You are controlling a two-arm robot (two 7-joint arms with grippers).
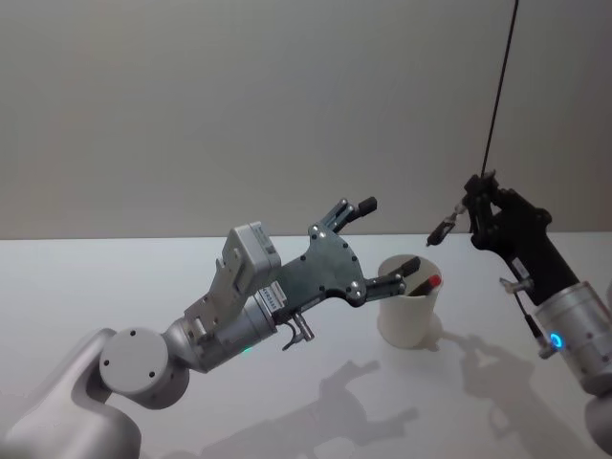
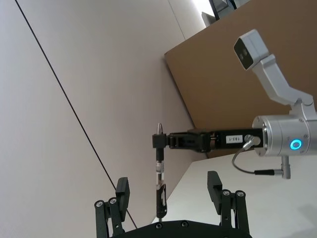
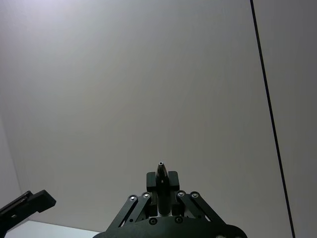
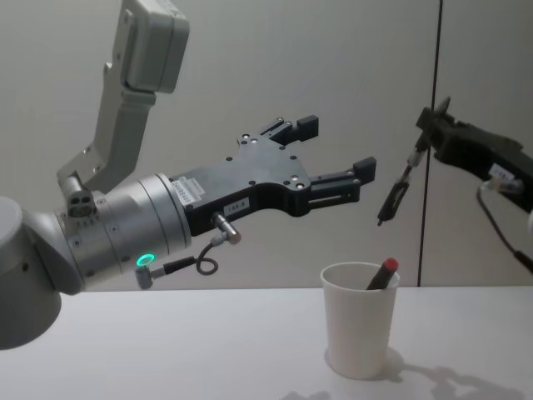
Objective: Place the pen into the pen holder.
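The pen (image 4: 394, 193) is gripped by the right gripper (image 4: 429, 125) above the cup (image 4: 359, 321); left gripper (image 4: 333, 154) gapes empty. Lowering is left.

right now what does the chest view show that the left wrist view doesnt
Only the chest view shows the pen holder on the table with a red-tipped pen leaning inside it. Only the left wrist view shows a brown board behind the right arm. Both show the left hand open in the air and the right hand shut on a dark pen that hangs from it, above the cup.
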